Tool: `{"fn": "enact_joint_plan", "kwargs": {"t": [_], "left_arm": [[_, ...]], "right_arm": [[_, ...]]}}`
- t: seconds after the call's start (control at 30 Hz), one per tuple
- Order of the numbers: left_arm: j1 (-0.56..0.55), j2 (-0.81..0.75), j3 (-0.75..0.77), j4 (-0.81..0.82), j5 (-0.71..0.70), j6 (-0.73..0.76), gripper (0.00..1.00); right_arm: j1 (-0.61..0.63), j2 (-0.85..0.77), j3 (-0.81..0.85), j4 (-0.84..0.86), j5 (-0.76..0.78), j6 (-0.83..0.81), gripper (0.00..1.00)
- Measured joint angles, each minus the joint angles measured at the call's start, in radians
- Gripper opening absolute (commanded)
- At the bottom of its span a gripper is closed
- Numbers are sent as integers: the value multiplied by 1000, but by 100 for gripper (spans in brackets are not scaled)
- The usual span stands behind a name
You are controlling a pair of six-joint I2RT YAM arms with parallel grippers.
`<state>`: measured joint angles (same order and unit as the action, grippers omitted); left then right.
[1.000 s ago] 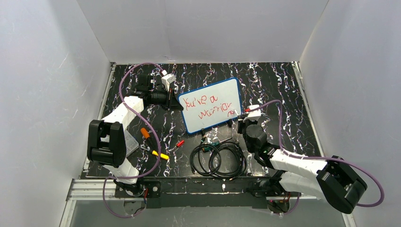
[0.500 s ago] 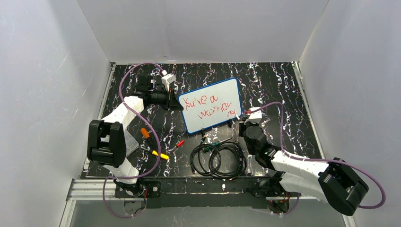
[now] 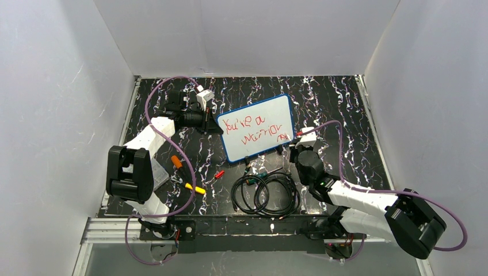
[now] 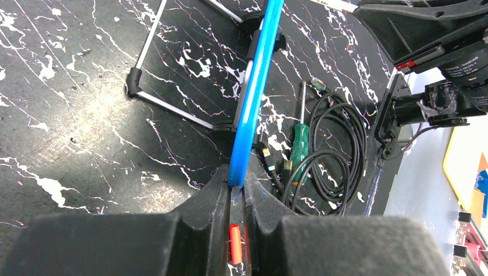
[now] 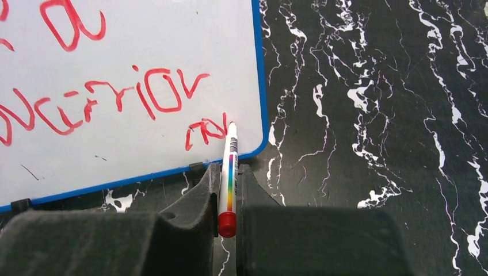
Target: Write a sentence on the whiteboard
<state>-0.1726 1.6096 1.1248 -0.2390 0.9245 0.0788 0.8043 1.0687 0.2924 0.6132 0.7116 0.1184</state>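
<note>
The whiteboard (image 3: 254, 149), blue-framed, stands tilted on the black marbled table. The sentence (image 3: 252, 130) is in red, in two lines. My left gripper (image 3: 213, 123) is shut on the board's left edge; in the left wrist view the blue frame (image 4: 256, 86) runs down into my left gripper (image 4: 236, 179). My right gripper (image 5: 229, 169) is shut on a white marker (image 5: 231, 150) with a rainbow stripe and a red end. Its tip touches the whiteboard (image 5: 144, 34) near the lower right corner, next to small red strokes (image 5: 205, 131) under the sentence (image 5: 115, 98).
Coiled black cables (image 3: 266, 194) and a green screwdriver (image 4: 298, 141) lie in front of the board. An orange marker (image 3: 176, 161), a yellow-tipped item (image 3: 195, 188) and a red clip (image 3: 219, 174) lie at the near left. The board's wire stand (image 4: 167, 103) rests behind it.
My right gripper has shifted slightly with the marker at the board's lower right corner, where short red strokes now show. The left gripper has not moved.
</note>
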Motion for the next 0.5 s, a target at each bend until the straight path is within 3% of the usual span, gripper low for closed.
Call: {"fn": "enact_joint_plan", "kwargs": {"t": [0.5], "left_arm": [[0,0,0,0,0,0,0]], "right_arm": [[0,-2,2,-19,13,35,1]]}}
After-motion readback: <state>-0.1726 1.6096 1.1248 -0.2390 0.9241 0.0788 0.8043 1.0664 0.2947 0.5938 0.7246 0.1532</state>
